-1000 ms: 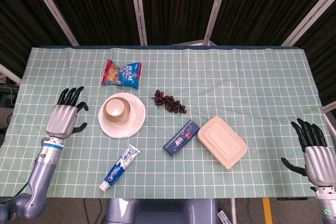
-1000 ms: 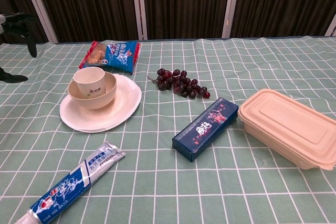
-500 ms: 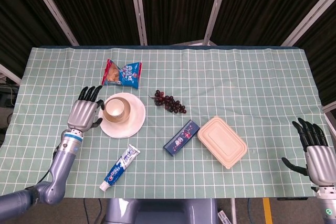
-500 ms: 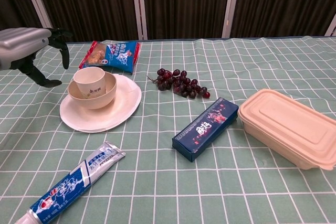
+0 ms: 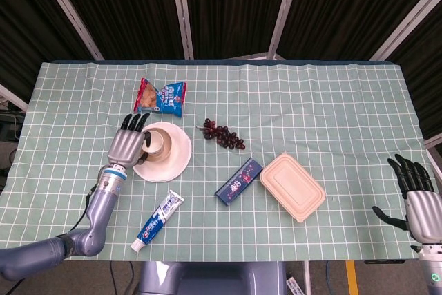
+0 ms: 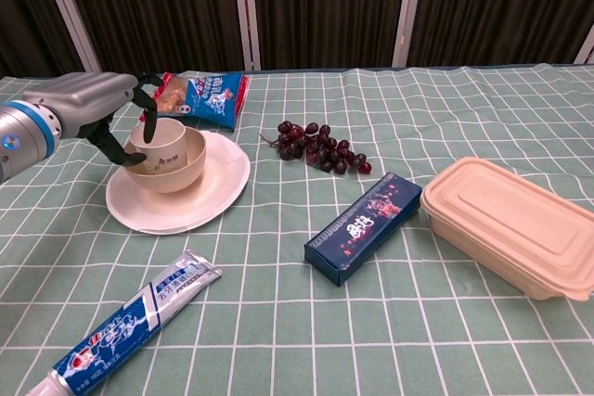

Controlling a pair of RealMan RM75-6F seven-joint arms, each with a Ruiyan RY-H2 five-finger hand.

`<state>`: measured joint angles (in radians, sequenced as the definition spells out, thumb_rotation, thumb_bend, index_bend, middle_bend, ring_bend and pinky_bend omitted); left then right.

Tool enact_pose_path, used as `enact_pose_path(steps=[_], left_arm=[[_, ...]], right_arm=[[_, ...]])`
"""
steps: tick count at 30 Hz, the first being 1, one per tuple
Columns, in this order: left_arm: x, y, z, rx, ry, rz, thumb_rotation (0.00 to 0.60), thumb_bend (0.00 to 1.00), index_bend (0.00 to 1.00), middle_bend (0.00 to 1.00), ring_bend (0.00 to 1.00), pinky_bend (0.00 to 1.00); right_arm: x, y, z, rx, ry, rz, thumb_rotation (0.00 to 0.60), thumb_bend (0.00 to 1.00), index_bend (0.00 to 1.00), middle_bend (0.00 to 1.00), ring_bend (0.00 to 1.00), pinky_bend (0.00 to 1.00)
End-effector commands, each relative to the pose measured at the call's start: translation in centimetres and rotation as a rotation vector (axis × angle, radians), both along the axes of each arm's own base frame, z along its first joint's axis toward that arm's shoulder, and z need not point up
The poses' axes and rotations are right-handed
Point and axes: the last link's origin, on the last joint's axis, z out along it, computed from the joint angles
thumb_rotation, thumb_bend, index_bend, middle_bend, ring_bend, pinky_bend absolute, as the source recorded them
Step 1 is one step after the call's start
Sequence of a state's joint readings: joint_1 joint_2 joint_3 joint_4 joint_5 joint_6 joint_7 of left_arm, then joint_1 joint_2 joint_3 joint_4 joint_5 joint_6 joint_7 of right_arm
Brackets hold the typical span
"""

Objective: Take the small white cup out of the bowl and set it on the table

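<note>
The small white cup [image 5: 161, 141] [image 6: 165, 143] stands upright inside the beige bowl [image 5: 170, 151] [image 6: 183, 173], which sits on a white plate [image 5: 177, 165] [image 6: 202, 203] at the table's left. My left hand [image 5: 127, 146] [image 6: 91, 99] is at the cup's left side, its dark fingers [image 6: 146, 108] spread around the rim and the thumb low in front of the bowl. I cannot tell whether they touch the cup. Off the table's right front corner my right hand [image 5: 418, 201] hangs with its fingers spread, holding nothing; the chest view does not show it.
A blue snack bag [image 5: 160, 96] lies behind the plate, with dark grapes [image 5: 222, 134] to its right. A toothpaste tube [image 5: 157, 221] lies near the front edge, and a dark blue box [image 5: 238, 181] and a lidded beige lunch box [image 5: 292, 186] sit mid-table.
My left hand has swept right from the table's left edge to the bowl, and its fingers now reach around the cup. The cup and right hand stay put.
</note>
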<state>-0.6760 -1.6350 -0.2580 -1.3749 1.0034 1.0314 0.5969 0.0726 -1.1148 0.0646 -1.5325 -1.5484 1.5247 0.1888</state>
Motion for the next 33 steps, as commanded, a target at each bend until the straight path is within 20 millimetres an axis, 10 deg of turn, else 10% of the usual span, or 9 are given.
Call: enact_pose_path(steps=[1, 12, 33], left_arm=[[0.0, 0.0, -0.3, -0.005, 0.003, -0.001, 0.600, 0.39, 0.60, 0.00, 0.00, 0.00], [0.0, -1.1, 1.4, 0.007, -0.017, -0.032, 0.600, 0.54, 0.63, 0.00, 0.00, 0.00], [-4.3, -12.4, 8.3, -0.344, 0.095, 0.057, 0.600, 0.54, 0.63, 0.00, 0.00, 0.00]], right_arm=[[0.0, 0.0, 0.0, -0.002, -0.002, 0.001, 0.600, 0.07, 0.04, 0.00, 0.00, 0.00], [0.1, 0.1, 0.0, -0.003, -0.002, 0.006, 0.600, 0.07, 0.04, 0.00, 0.00, 0.00], [0.6, 0.5, -0.7, 0.011, 0.020, 0.017, 0.600, 0.07, 0.04, 0.00, 0.00, 0.00]])
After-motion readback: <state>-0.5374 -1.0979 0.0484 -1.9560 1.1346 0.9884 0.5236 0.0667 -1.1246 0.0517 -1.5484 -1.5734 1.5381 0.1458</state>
